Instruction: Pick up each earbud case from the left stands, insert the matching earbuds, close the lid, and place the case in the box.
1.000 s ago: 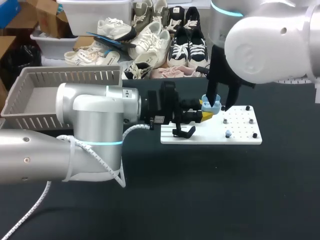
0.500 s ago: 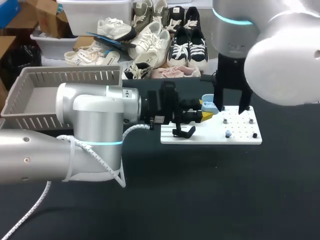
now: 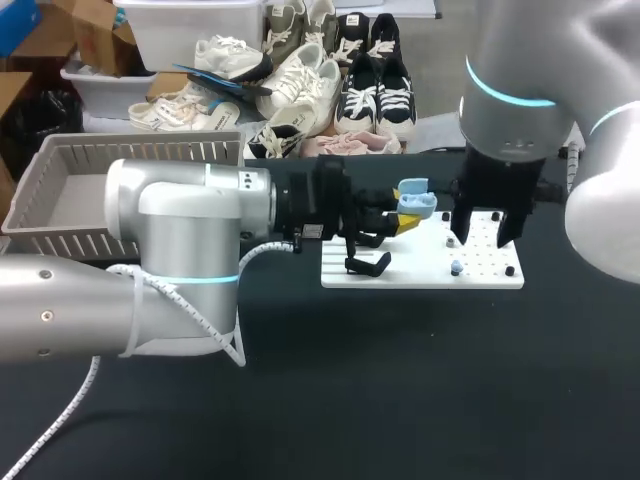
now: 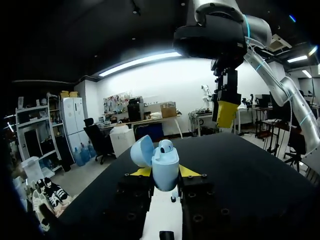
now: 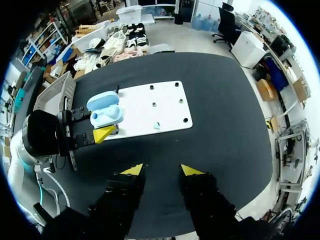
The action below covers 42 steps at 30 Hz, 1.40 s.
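Left gripper [image 4: 165, 172] clamps a pale blue earbud case [image 4: 165, 165], lid swung open, above the middle of the back edge of the white stand plate [image 3: 490, 258]. Right gripper [image 5: 162, 170] hangs over the plate's right part, fingers apart and empty. A small blue earbud [image 3: 455, 268] sits on the plate among black pegs, and the grey box [image 3: 60, 165] stands well to the left.

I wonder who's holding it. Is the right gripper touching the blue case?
Apart. The right wrist view shows bare table between the open right gripper and the blue case, which sits ahead in the left gripper.
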Available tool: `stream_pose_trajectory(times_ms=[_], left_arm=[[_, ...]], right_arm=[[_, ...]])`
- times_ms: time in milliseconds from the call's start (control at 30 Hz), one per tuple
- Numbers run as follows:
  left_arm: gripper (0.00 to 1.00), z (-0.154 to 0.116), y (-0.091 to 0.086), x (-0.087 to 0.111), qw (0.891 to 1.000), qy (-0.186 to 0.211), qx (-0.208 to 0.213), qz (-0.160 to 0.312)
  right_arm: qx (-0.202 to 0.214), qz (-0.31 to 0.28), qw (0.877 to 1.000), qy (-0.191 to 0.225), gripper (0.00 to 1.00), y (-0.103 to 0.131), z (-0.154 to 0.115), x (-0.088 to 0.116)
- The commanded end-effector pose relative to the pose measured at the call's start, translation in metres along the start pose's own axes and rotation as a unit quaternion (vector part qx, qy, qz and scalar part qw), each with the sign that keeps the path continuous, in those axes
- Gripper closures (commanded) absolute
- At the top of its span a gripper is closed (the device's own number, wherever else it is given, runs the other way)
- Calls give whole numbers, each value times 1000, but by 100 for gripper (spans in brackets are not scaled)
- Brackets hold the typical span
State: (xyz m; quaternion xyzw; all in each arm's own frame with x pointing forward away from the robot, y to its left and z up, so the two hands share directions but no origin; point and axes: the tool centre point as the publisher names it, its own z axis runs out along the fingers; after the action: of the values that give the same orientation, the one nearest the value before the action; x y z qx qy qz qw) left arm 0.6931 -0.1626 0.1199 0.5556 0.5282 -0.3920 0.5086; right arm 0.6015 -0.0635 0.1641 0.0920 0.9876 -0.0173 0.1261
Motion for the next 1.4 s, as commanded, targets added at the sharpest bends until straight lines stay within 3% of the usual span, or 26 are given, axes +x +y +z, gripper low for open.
stream_pose_trajectory(times_ms=[33,367,567,633,1400], left_arm=[[100,-12,3,1,1000,-1,3,4],[100,-31,10,11,1000,11,-3,7],[100,-35,13,10,1000,0,-9,5],[100,-36,15,9,1000,-22,-13,6],[100,-41,21,12,1000,-17,-9,-4]], right_arm=[[-4,3,1000,-17,61,-5,3,2],[2,3,1000,-16,60,-3,3,-4],[6,0,1000,-15,60,-1,4,-5],[7,0,1000,-15,60,-1,4,-6],[5,1,1000,-8,57,-1,10,-11]])
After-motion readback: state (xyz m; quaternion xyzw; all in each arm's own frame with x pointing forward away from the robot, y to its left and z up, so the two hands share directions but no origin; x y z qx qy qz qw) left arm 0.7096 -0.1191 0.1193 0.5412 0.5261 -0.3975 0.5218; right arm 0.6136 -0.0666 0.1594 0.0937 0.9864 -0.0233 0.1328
